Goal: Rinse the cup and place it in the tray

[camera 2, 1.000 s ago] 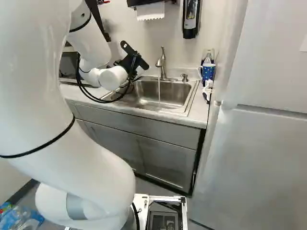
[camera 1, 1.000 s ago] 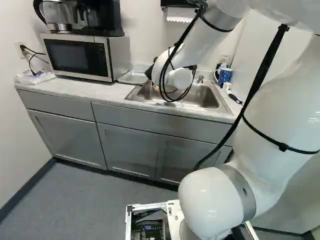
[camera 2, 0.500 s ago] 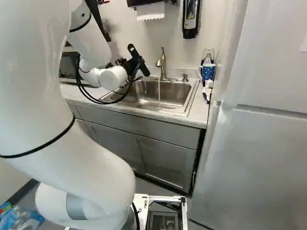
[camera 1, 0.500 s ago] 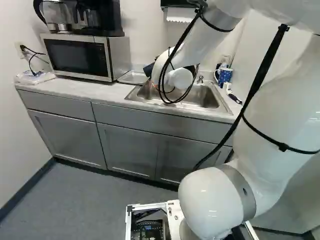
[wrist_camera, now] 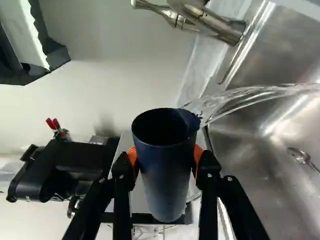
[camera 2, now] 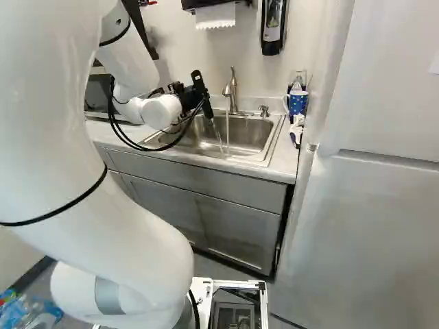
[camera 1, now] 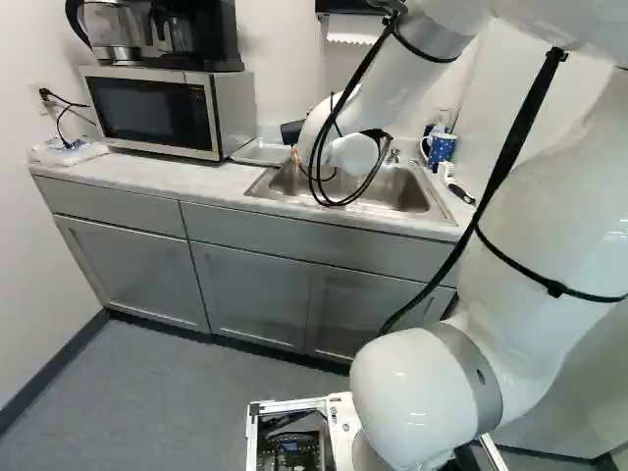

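Right base view: black gripper (camera 2: 199, 89) is over the left part of the sink (camera 2: 240, 136), on the end of the white arm (camera 2: 130, 65). Faucet (camera 2: 232, 90) is on, its stream (camera 2: 227, 127) going into the basin. A second stream (camera 2: 217, 131) drops at a slant from beside the gripper. Blue mug (camera 2: 298, 103) is right of the sink, near the wall. Soap dispenser (camera 2: 272, 26) on the wall above.

Left base view: the wrist hides most of the gripper. Dark blue cup (camera 1: 291, 131) pokes out on its microwave side, up off the counter (camera 1: 196, 178). Tray (camera 1: 258, 151) is on the counter between microwave (camera 1: 154, 113) and sink. Coffee maker (camera 1: 218, 39) sits on top of the microwave.

Wrist view: fingers have the cup pinched, orange pads (wrist_camera: 132, 156) on two opposite sides of it. Mouth shows, inside is dark. Water spills off the rim in an arc over the basin. Faucet is near, ahead of the cup, apart from it. Drain (wrist_camera: 300, 155) shows in the basin.
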Motion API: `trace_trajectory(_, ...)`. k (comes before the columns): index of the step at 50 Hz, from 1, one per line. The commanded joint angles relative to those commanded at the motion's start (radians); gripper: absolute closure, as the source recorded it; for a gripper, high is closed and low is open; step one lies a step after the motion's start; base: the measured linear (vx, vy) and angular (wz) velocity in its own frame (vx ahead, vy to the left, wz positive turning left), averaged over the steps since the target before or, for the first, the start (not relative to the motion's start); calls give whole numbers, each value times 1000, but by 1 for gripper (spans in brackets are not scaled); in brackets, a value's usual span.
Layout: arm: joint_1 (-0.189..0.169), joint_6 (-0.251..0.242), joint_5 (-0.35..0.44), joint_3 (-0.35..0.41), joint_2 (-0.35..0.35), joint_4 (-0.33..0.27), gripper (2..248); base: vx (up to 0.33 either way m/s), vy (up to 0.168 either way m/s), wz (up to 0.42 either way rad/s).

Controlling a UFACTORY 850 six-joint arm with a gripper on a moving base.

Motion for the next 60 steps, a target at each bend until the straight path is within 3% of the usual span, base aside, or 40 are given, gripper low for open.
trace_trajectory(60,0,630,0,0,0,0,127,0,0,0)
